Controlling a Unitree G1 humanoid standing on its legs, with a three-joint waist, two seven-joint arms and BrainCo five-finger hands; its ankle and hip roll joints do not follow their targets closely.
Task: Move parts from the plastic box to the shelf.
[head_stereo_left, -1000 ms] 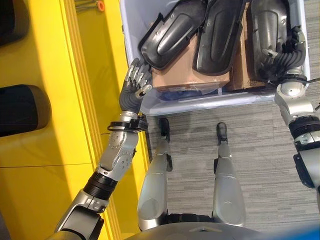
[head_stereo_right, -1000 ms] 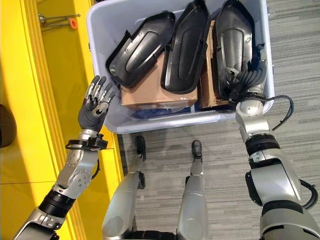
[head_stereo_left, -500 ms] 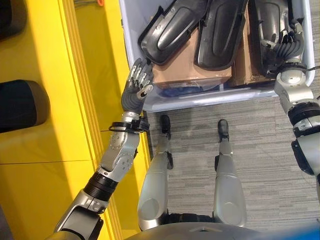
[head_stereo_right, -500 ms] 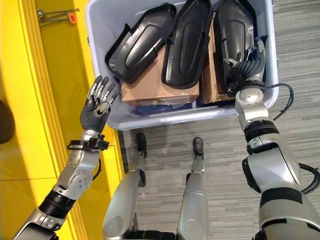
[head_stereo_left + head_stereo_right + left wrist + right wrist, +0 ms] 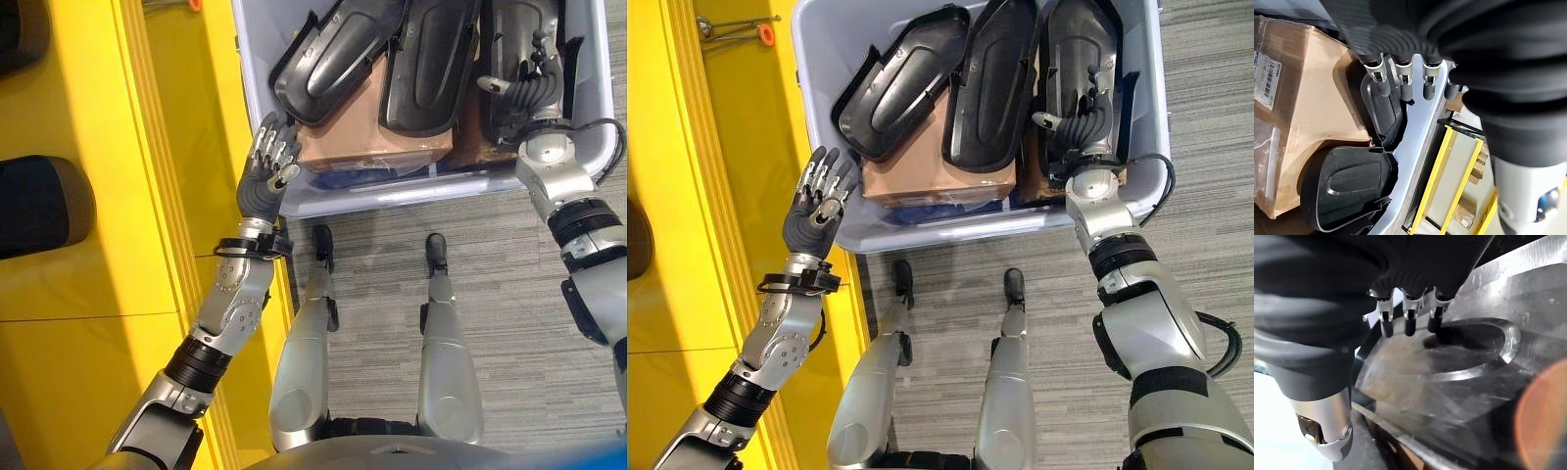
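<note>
Three black parts (image 5: 896,93), two cardboard boxes (image 5: 921,176), one plastic box (image 5: 823,59)

- You have a plastic box (image 5: 818,88) of pale, smooth, slightly translucent plastic.
- The parts (image 5: 896,93) in it are black moulded plastic, smooth with a soft sheen.
- Under them lie brown matt cardboard cartons (image 5: 921,181).
- The shelf (image 5: 118,196) is glossy yellow painted metal.
- The floor (image 5: 1058,323) is rough grey striped carpet.

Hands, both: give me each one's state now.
Left hand: open, holding nothing, beside the plastic box.
Right hand: open, fingers over the rightmost black part, not gripping it.
</note>
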